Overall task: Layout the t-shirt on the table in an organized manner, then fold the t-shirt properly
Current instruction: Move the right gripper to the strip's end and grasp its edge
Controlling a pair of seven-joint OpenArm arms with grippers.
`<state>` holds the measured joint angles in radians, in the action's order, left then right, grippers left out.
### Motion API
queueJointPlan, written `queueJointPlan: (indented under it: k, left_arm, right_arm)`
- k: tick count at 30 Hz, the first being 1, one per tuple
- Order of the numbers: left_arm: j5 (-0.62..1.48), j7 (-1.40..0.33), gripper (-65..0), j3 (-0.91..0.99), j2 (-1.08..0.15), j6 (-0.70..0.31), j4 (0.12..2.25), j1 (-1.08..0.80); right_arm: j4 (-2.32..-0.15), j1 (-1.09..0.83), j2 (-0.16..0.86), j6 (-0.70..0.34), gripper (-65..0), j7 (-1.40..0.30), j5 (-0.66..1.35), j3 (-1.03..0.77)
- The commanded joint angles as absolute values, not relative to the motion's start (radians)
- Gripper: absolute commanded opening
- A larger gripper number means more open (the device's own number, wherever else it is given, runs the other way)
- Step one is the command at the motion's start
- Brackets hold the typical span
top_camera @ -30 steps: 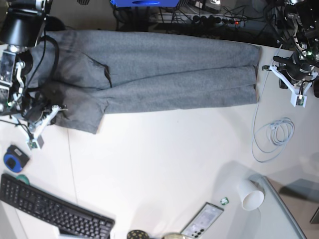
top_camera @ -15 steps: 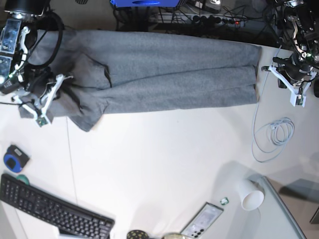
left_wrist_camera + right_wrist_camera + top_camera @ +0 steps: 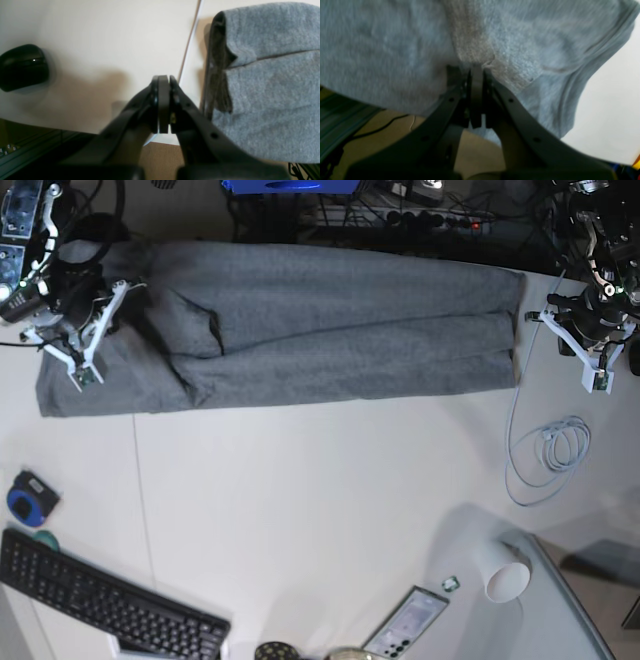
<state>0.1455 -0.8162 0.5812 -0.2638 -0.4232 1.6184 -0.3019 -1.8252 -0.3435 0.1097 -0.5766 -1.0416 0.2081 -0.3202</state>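
Here the right gripper (image 3: 88, 352) is clamped on the t-shirt (image 3: 330, 325), which lies as a long band along the far edge of the table (image 3: 320, 500); a thin pinch could slip and let the sleeve end bunch, while the left gripper (image 3: 592, 350), pressed together and empty beside the hem, leaves that end unanchored

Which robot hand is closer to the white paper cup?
The left gripper: it hangs shut beyond the cup, on its side. The right gripper is far across, pinching the t-shirt.
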Motion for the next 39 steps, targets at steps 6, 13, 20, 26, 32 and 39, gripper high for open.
queueJointPlan:
  k: [6,13,20,26,32,39]
  left_arm:
    - [0.147,-0.802,-65.0,0.587,-0.28,-0.421,1.633,-0.3]
    - [0.147,-0.802,-65.0,0.587,-0.28,-0.421,1.633,-0.3]
    - [0.147,-0.802,-65.0,0.587,-0.28,-0.421,1.633,-0.298]
    - [0.147,-0.802,-65.0,0.587,-0.28,-0.421,1.633,-0.298]
    - [0.147,-0.802,-65.0,0.587,-0.28,-0.421,1.633,-0.298]
    - [0.147,-0.802,-65.0,0.587,-0.28,-0.421,1.636,-0.298]
  right_arm:
    - [-1.845,-0.377,0.122,-0.581,-64.2,-1.03,0.214,-0.317]
    - [-1.844,-0.414,0.127,-0.581,-64.2,-1.032,0.213,-0.315]
    - [-1.844,-0.432,0.116,-0.581,-64.2,-1.046,0.213,-0.315]
    - [-1.845,-0.433,0.09,-0.581,-64.1,-1.056,0.213,-0.315]
    - [-1.842,-0.43,0.088,-0.581,-59.3,-1.066,0.213,-0.314]
    - [-1.906,-0.446,0.088,-0.581,-38.3,-1.098,0.214,-0.337]
